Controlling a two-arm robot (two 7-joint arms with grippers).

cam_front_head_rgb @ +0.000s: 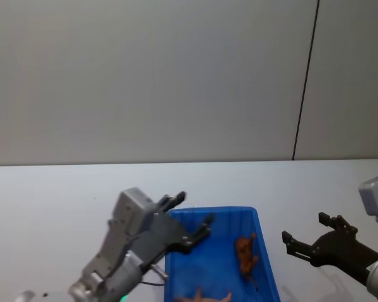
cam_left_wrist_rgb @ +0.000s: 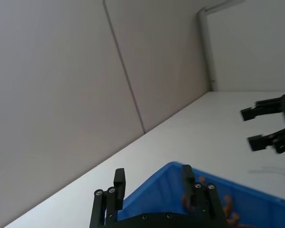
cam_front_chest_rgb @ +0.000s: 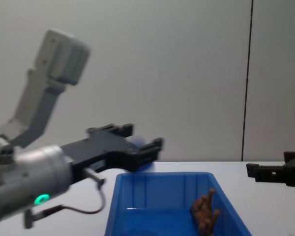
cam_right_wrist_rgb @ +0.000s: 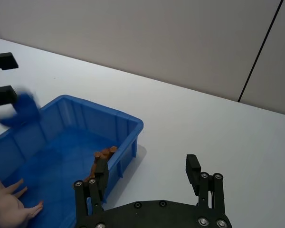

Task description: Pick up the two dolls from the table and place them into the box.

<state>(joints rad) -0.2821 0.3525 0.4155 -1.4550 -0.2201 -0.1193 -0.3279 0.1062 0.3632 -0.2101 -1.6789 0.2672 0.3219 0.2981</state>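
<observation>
Already the shaggy reddish-brown toy animal [cam_front_head_rgb: 246, 255] lies in the big blue plastic box [cam_front_head_rgb: 227, 210]. The deep blue doll [cam_right_wrist_rgb: 21, 107] looks blurry beside the wide-open left gripper [cam_front_head_rgb: 194, 209], so the job seems nearly done. The right gripper [cam_front_head_rgb: 305, 228] is wide and empty.

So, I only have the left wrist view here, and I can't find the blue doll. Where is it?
Observer: The right wrist view shows the blue doll, blurred, beside the open left gripper, over a corner of the box.
Operator: I see the right gripper open over the table. Is the brown one inside?
Observer: Yes, the brown doll is inside, near the box's right wall.
Operator: Anything else inside?
Observer: A pale pink thing at the near end; I can't identify it.
</observation>
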